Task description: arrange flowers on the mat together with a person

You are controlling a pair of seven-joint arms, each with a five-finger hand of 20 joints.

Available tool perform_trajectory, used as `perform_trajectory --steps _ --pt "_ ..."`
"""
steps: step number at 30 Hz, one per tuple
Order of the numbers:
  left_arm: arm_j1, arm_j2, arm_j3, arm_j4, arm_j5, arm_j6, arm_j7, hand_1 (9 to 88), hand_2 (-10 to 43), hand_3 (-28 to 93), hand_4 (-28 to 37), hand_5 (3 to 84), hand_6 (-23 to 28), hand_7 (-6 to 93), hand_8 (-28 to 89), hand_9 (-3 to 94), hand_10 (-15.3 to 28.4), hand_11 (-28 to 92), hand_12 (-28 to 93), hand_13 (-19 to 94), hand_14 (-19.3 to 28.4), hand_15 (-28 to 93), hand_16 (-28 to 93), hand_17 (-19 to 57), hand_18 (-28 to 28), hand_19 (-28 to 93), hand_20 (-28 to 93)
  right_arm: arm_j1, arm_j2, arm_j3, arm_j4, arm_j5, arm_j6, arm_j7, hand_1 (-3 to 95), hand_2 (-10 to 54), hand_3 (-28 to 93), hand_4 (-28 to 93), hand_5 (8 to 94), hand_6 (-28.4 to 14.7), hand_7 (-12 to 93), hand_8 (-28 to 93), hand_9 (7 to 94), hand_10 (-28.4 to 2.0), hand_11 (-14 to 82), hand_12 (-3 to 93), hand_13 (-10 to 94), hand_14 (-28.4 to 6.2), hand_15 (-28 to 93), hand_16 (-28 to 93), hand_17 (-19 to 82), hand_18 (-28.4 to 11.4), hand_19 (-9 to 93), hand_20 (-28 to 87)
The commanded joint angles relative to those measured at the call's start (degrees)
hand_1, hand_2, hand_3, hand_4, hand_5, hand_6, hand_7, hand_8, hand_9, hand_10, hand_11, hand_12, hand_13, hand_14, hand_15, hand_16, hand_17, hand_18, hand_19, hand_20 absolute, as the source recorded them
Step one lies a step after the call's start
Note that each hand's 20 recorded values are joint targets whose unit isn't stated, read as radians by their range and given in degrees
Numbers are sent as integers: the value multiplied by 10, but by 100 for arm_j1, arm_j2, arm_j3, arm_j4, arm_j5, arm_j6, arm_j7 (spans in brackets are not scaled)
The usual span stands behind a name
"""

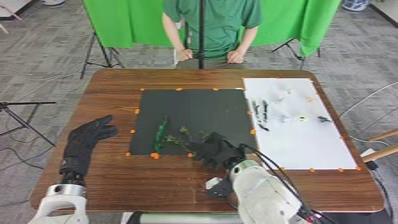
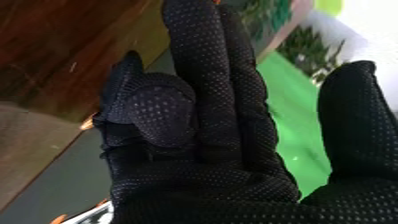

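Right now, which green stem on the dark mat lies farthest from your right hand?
The long, bright green stem toward the left edge of the dark mat; the duller, leafy sprigs lie close to the right hand.

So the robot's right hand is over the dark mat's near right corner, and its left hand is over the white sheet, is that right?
Not quite: the left hand is over the brown table, left of the dark mat, as the head view shows. The right hand is as you say.

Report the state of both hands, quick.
Left hand: open, holding nothing.
Right hand: partly closed, thumb apart, some fingers straight, others curled in; holding a leafy green sprig.
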Motion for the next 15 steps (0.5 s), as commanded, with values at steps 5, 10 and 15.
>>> perform_trajectory --steps 5,10,15 --pt "91 -60 36 20 32 -25 -65 266 77 672 -242 515 48 114 -60 534 153 207 148 460 185 227 -12 120 125 117 178 213 -147 -152 370 -119 -64 69 267 73 512 -115 821 -39 116 -95 918 -163 128 160 773 -144 640 409 286 -259 692 517" --pt "64 -75 38 39 30 -60 -44 266 77 672 -242 515 47 114 -59 534 153 208 149 460 185 227 -12 119 125 116 178 55 -147 104 103 37 62 24 268 73 513 -114 821 -40 116 -94 916 -162 128 160 772 -144 640 408 285 -260 691 517" --pt "70 -83 13 45 12 -88 -41 266 77 671 -241 516 48 114 -59 534 154 207 149 460 185 228 -12 119 125 116 178 -306 9 928 -695 1177 447 -217 268 73 514 -113 835 -36 124 -91 929 -160 142 170 773 -146 647 408 285 -261 693 518"
